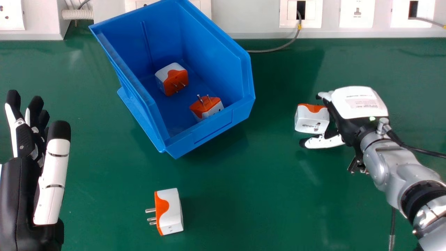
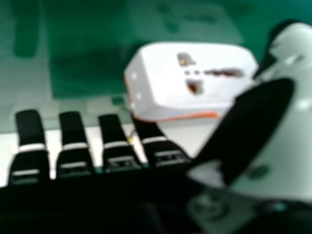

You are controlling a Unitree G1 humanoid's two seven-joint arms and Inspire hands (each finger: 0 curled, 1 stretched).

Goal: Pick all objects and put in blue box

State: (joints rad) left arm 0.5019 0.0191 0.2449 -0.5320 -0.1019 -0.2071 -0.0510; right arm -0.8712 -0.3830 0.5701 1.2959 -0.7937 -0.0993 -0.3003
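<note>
"Broadly, how is the green table [image 1: 244, 195] laid out?"

"The blue box [image 1: 212, 129] stands turned at an angle, left of centre on the far side, its nearest corner towards the viewer. Two adapters lie inside: the left adapter [image 1: 170, 82] and, nearer and to the right, the second adapter [image 1: 207, 106], prongs up, close to the near wall."

"And outside the box?"

"The near adapter [image 1: 170, 212] lies on the table, prongs to the left, with green surface between it and the box. The right adapter [image 1: 312, 120] is well right of the box, at the right hand [image 1: 352, 125]."

"How do the right hand's fingers stand?"

"Extended, with the thumb apart from them; the right adapter sits between, its left end projecting past the fingertips. In the right hand view its socketed face shows. Whether fingers or thumb touch it, one cannot tell."

"The left hand?"

"The left hand [image 1: 52, 174] is at the near left, fingers straight and slightly apart, thumb extended."

"Where is there room?"

"A broad strip of table separates the box's right edge from the right adapter; another lies between the left hand and the box. At the far edge, the socket panel [image 1: 258, 17] runs close behind the box."
</note>
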